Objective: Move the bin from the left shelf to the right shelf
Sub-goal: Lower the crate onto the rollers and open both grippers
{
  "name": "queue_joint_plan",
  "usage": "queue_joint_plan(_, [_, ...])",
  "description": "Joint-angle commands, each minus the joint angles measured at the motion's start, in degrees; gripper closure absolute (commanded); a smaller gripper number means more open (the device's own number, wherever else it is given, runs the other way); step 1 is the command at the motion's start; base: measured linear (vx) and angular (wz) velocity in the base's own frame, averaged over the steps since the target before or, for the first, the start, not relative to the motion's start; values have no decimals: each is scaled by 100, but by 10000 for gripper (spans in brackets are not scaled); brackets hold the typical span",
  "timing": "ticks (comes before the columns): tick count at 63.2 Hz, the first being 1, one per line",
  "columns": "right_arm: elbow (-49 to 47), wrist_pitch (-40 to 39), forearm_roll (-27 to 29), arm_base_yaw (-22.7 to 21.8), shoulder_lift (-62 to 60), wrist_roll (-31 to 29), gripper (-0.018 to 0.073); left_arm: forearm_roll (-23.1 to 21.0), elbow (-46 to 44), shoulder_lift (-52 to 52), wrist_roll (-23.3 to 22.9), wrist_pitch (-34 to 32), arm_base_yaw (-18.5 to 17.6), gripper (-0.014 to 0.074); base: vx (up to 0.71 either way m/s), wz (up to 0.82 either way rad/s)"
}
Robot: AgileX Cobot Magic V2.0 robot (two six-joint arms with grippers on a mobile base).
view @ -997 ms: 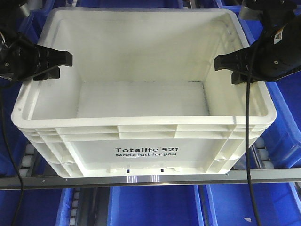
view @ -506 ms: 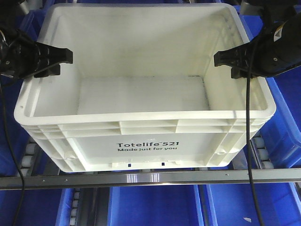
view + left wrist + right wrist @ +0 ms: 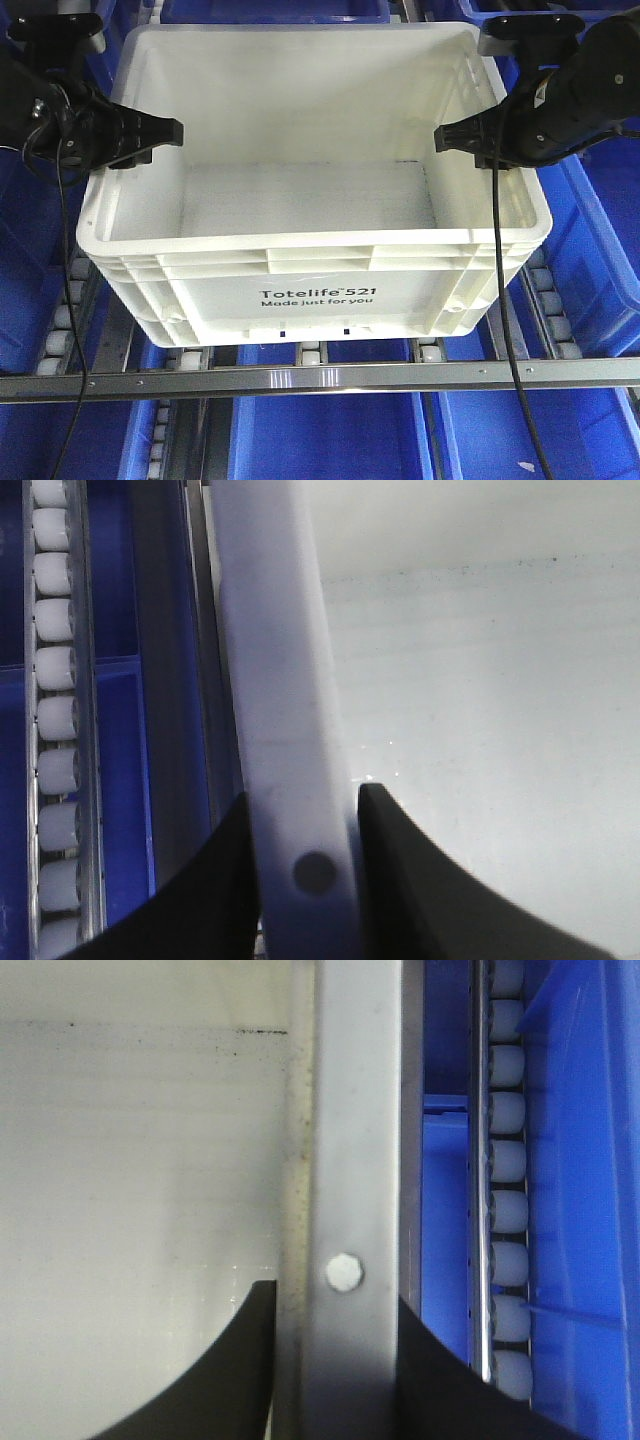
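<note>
a white bin [image 3: 315, 230], empty and printed "totelife 521", hangs between two black grippers above a roller track [image 3: 65, 315], its base apparently clear of the rollers, with blue bins [image 3: 330, 440] on every side. the left gripper [image 3: 150, 133] is clamped over the bin's left wall; in the left wrist view its fingers [image 3: 225, 880] straddle the white rim, one outside and one inside. the right gripper [image 3: 462, 137] grips the opposite wall the same way, its fingers [image 3: 250, 1360] closed either side of the rim. the grasp and lift look done; the bin is being lowered onto the roller track, and the rest of the set-down and the release appear to be what remains. the bin sits level, centred between the arms.
</note>
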Motion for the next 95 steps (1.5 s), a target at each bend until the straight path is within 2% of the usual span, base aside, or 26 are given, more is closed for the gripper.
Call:
queue_joint_plan(1, [-196,-802,-474,-82,-155,-33,460,116,-235,-195,221,-885,2,461,0,0])
queue_joint_plan(24, [-196,-1044,-474,-82,171,-33,456,110,-235,139,221,-1188,7,461,0,0])
queue_joint_plan(35, [-202,-1044,-474,-82,199,-33,419,104,-235,139,221,-1179,7,458,0,0])
queue_joint_plan(43, [-202,-1050,-474,-82,199,-33,318,104,-235,139,221,-1173,7,393,0,0])
queue_joint_plan(55, [-202,-1062,-474,-82,180,-33,95,104,-235,122,221,-1141,7,177,0,0])
queue_joint_plan(65, [-196,-1075,-480,-82,36,-29,-23,98,-235,-6,221,-1141,7,69,0,0])
queue_joint_plan(72, [15,-1279,-615,-82,-171,-24,-38,103,-235,-227,255,-1026,2,59,0,0])
queue_joint_plan(83, [846,-2026,-686,-82,-800,3,-23,67,-154,-687,662,-775,2,59,0,0])
queue_joint_plan(95, [1688,-2250,-686,-82,-1661,-31,-22,49,694,-1588,906,-921,2,59,0,0])
